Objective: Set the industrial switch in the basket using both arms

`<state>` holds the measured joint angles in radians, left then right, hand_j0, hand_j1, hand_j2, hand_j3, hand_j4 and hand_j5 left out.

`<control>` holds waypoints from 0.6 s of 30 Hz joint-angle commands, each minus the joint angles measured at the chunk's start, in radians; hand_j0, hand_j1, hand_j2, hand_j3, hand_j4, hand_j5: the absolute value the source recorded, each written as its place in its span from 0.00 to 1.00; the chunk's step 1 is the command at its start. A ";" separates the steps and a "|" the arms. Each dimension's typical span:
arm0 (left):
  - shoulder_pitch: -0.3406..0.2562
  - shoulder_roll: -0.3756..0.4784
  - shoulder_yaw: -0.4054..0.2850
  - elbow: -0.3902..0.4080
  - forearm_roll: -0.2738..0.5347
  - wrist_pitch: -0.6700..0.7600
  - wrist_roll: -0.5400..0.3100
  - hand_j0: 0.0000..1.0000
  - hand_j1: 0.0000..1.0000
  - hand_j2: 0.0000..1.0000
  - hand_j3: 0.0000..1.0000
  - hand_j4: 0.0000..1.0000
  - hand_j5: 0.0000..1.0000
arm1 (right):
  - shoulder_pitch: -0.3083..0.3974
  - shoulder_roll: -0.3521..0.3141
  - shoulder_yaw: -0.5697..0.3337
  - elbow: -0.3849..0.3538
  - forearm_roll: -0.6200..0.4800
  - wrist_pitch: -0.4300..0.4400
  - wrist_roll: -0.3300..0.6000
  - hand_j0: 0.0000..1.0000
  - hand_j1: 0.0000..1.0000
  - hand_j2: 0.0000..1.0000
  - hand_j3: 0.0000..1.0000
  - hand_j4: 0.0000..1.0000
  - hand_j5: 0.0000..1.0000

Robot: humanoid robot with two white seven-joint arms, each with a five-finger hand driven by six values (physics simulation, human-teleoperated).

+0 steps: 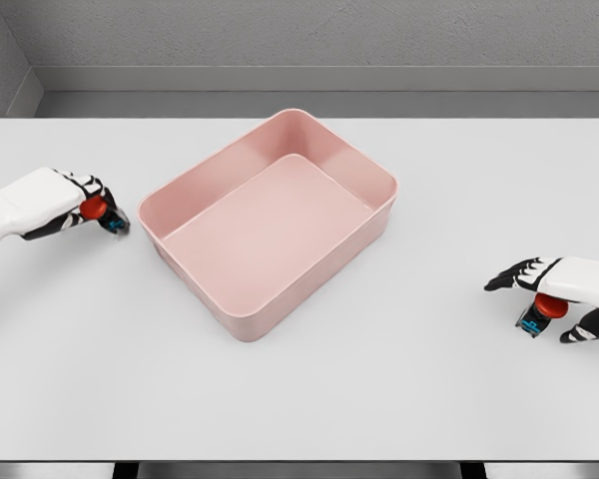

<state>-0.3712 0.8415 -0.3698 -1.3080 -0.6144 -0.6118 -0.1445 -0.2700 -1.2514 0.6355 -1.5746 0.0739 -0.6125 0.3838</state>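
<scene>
Centrally, pink basket bare inside, both hands well apart.

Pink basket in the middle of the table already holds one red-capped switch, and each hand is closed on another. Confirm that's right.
Not quite. The head view shows the pink basket holding nothing. It sits mid-table, the left hand is closed on a red-capped switch, but the right hand is still open around another switch.

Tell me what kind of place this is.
Probably a simulated test bench, not a real room: a bare white table against plain grey walls, holding only a pink basket and two red-capped switches, one under each white robot hand.
</scene>
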 commanded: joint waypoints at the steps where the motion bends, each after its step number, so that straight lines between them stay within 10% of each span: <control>1: 0.000 0.025 0.015 -0.014 0.019 0.001 0.000 0.36 0.36 0.36 0.36 0.36 0.36 | 0.000 -0.002 0.000 -0.002 -0.006 0.002 0.000 0.94 0.94 0.94 0.94 0.94 0.94; 18: 0.020 0.060 0.111 -0.218 0.058 0.001 -0.006 0.36 0.36 0.36 0.36 0.36 0.36 | 0.003 -0.010 -0.005 0.004 -0.006 0.002 0.013 0.69 0.69 0.69 0.69 0.69 0.69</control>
<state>-0.3513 0.9012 -0.2679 -1.5018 -0.5651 -0.6123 -0.1508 -0.2669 -1.2585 0.6322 -1.5723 0.0739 -0.6126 0.3926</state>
